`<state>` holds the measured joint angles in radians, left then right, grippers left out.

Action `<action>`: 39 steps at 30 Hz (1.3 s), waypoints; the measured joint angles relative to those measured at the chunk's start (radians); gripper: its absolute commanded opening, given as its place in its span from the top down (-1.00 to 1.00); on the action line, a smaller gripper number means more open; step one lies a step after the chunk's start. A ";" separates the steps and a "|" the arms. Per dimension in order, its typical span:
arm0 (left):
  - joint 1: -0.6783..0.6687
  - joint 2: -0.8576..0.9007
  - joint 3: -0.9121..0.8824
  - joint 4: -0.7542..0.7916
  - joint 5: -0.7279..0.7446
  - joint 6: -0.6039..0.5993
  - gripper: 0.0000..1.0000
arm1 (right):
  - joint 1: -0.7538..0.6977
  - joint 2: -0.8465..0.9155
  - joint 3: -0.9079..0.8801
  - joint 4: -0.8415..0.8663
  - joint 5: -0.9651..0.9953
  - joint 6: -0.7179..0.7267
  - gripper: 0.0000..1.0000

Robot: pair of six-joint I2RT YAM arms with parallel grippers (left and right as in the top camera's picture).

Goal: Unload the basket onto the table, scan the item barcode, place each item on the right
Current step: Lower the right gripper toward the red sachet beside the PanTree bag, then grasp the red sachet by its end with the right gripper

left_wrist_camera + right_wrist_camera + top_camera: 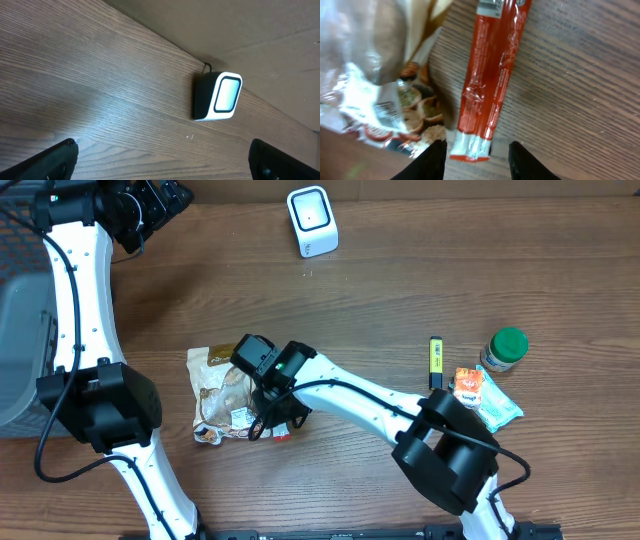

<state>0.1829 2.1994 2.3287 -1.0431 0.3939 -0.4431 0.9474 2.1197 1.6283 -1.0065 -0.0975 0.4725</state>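
Right wrist view: right end effector [479,156], fingers apart, straddles the packet [490,75] at the bag's [365,55] four o'clock, seemingly to pick it up; left end effector [162,165] gapes.

The left arm [75,290] is made of smooth white tubular links with bulky black housings at the joints. A thin black cable [62,275] runs along its upper link, beside a few small dark dots (screws, by the look of them). A looser black cable loops out below the big joint. The right arm [355,395] is the same make, with white shells, a chunky black elbow block and a black wrist with a small green light [283,364]. The left end effector [165,162] has matte black fingers [52,161] with rounded tips. The right end effector [477,160] has black fingers [530,162] too, narrower and slightly glossy.
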 measured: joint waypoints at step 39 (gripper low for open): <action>0.000 0.000 0.000 0.000 0.000 0.000 -0.99 | -0.430 0.074 0.074 -0.199 0.083 -0.111 0.25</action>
<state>0.1829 2.1994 2.3287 -1.0431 0.3939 -0.4431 0.5171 2.1937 1.7027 -1.2053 -0.0147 0.3618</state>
